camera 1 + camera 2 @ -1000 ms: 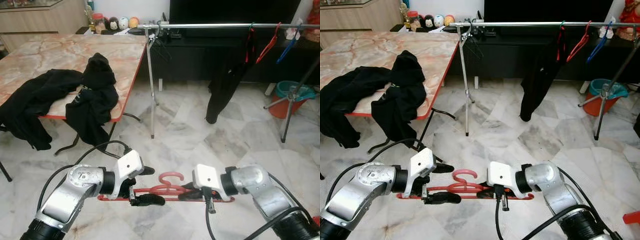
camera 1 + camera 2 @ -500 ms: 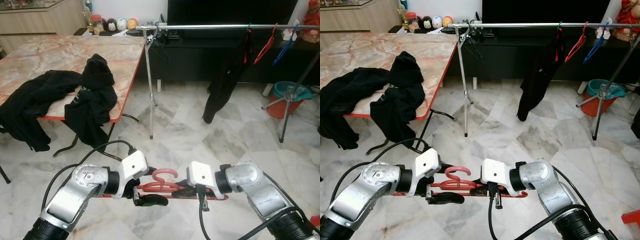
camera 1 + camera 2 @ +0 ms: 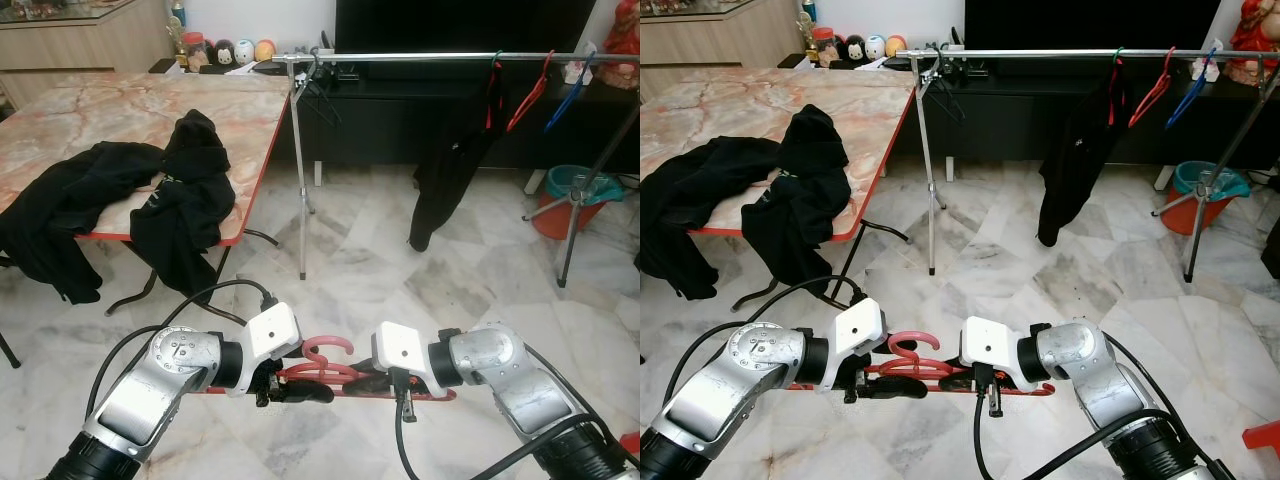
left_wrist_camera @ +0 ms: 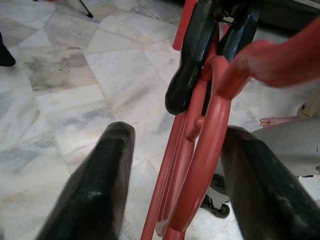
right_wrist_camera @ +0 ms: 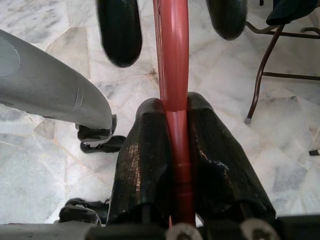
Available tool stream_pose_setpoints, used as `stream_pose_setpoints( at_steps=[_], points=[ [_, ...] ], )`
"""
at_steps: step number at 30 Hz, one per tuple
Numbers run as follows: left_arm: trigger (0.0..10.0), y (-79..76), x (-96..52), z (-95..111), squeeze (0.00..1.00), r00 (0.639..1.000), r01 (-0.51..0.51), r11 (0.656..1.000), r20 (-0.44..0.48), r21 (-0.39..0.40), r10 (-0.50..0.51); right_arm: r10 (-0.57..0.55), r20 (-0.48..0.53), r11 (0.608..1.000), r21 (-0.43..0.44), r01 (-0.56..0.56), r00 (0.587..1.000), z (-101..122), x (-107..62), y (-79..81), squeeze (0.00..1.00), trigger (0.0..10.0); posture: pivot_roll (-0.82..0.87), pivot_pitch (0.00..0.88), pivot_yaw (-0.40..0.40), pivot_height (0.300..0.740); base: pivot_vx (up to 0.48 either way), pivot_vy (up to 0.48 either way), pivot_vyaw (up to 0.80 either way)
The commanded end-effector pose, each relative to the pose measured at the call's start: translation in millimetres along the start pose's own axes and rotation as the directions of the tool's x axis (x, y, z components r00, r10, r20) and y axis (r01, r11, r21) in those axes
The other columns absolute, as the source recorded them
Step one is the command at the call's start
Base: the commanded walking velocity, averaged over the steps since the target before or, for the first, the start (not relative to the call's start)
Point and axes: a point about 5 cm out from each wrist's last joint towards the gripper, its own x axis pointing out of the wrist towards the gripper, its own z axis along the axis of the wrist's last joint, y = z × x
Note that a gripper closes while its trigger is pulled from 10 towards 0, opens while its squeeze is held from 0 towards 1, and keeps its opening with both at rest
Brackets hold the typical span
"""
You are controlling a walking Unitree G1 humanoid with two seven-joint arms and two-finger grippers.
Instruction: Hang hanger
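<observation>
right gripper (image 5: 175, 145): fingers clamped on red hanger (image 3: 335, 368) bar | left gripper (image 4: 175, 165): fingers spread either side of hanger, not touching | hanger: low before rail (image 3: 420, 57), well apart | teal bucket (image 3: 582, 183) beyond rail, contents unclear | black clothes (image 3: 150, 195) on desk (image 3: 100, 110)

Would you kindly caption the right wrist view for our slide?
Right end effector shut on the red hanger, with the left end effector's fingers open around it.

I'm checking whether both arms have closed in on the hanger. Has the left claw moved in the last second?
Yes. Against the floor tiles, the left claw has slid toward the right claw, nearing the red hanger hook.
</observation>
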Motion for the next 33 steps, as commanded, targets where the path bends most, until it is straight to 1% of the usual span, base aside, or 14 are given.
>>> stream_pose_setpoints(
  at_steps=[1,11,27,28,29,30,33],
  points=[
    [0.0,-0.1,-2.0,-0.7,0.0,1.0,-0.003,1.0,-0.031,0.011,0.004,-0.002,0.031,0.999,-0.039,0.004,1.0,10.6,-2.3,-2.1,0.0,10.0,0.15,0.0,-0.012,0.74,0.0,0.0,0.0],
    [0.0,-0.5,-3.0,-0.9,0.0,0.999,0.01,1.0,-0.04,0.016,-0.009,-0.011,0.025,0.999,-0.039,0.012,1.0,9.5,-3.4,-3.6,0.0,10.0,0.14,0.0,-0.004,0.74,0.0,0.0,0.0],
    [0.0,0.6,-4.4,0.9,0.0,1.0,0.006,1.0,-0.02,0.001,-0.006,-0.006,0.038,1.0,-0.025,0.007,0.999,9.0,-2.4,-1.9,0.0,10.0,0.14,0.0,-0.001,0.74,0.0,0.0,0.0],
    [0.0,0.6,-4.6,1.3,0.0,1.0,0.008,1.0,-0.018,-0.001,-0.008,-0.006,0.043,1.0,-0.021,0.007,0.999,8.9,-2.9,-1.7,0.68,10.0,0.14,0.0,0.0,0.74,0.0,0.0,0.0],
    [0.0,0.6,-4.8,1.5,0.0,1.0,0.009,1.0,-0.017,-0.001,-0.009,-0.005,0.045,1.0,-0.018,0.006,0.999,8.9,-3.3,-1.6,0.68,10.0,0.14,0.0,0.0,0.74,0.0,0.0,0.0],
    [0.0,0.5,-4.8,1.7,0.0,1.0,0.011,1.0,-0.017,-0.002,-0.011,-0.003,0.046,1.0,-0.015,0.004,0.999,8.3,-3.8,-1.2,1.0,10.0,0.14,0.0,-0.001,0.74,0.0,0.0,0.0],
    [0.0,0.4,-4.8,1.9,0.0,1.0,0.017,1.0,-0.018,-0.003,-0.017,0.003,0.044,1.0,-0.01,-0.002,0.999,7.4,-4.4,-0.6,1.0,10.0,0.14,0.0,-0.002,0.74,0.0,0.0,0.0]
  ],
)
